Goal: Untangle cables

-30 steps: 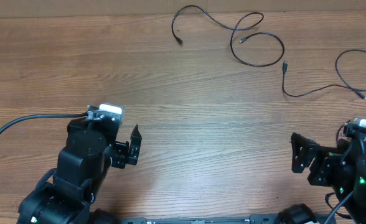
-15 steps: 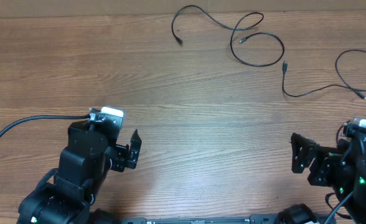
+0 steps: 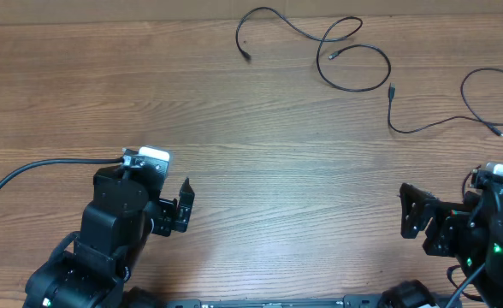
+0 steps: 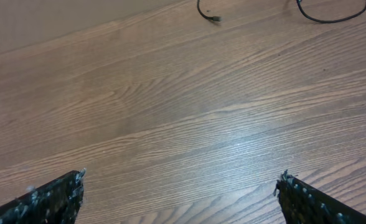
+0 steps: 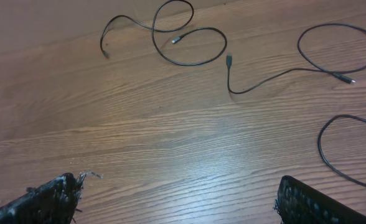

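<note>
Thin black cables lie at the far side of the wooden table. One looped cable (image 3: 354, 90) sits at the back centre and also shows in the right wrist view (image 5: 189, 65); its plug end shows in the left wrist view (image 4: 213, 18). A second cable (image 3: 423, 127) runs right into a loop, also seen in the right wrist view (image 5: 264, 79). A third cable (image 5: 320, 149) curves at the right edge of the right wrist view. They lie spread out, apart from each other. My left gripper (image 3: 183, 205) (image 4: 180, 186) and right gripper (image 3: 412, 214) (image 5: 180, 190) are open and empty, near the front edge.
A thick black arm cable (image 3: 29, 171) runs from the left arm off the table's left side. The wooden table top (image 3: 277, 171) stretches between the grippers and the cables. The table's back edge lies just behind the cables.
My left gripper shifted slightly toward the front edge, then stopped. The right arm and the cables have not moved.
</note>
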{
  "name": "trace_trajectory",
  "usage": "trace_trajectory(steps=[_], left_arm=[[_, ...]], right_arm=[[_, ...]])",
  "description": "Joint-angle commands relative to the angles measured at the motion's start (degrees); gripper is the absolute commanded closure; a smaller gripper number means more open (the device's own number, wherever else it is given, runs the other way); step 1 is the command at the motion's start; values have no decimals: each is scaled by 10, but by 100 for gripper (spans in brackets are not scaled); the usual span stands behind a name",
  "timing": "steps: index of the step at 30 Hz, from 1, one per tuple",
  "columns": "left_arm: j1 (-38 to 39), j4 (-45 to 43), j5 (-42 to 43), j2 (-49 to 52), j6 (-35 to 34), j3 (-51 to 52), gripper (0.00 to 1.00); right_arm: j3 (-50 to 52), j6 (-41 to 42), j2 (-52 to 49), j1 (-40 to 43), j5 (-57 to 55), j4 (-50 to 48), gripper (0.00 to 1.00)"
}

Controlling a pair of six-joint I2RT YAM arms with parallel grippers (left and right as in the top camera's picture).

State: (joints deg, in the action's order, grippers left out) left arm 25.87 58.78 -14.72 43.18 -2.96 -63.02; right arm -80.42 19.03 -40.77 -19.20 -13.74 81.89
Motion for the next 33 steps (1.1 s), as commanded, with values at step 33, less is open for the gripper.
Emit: trace_trajectory(steps=[33], left_arm=[[0, 2, 8, -1, 7, 4, 0]], right_arm=[[566, -9, 347, 228, 101, -577, 0]])
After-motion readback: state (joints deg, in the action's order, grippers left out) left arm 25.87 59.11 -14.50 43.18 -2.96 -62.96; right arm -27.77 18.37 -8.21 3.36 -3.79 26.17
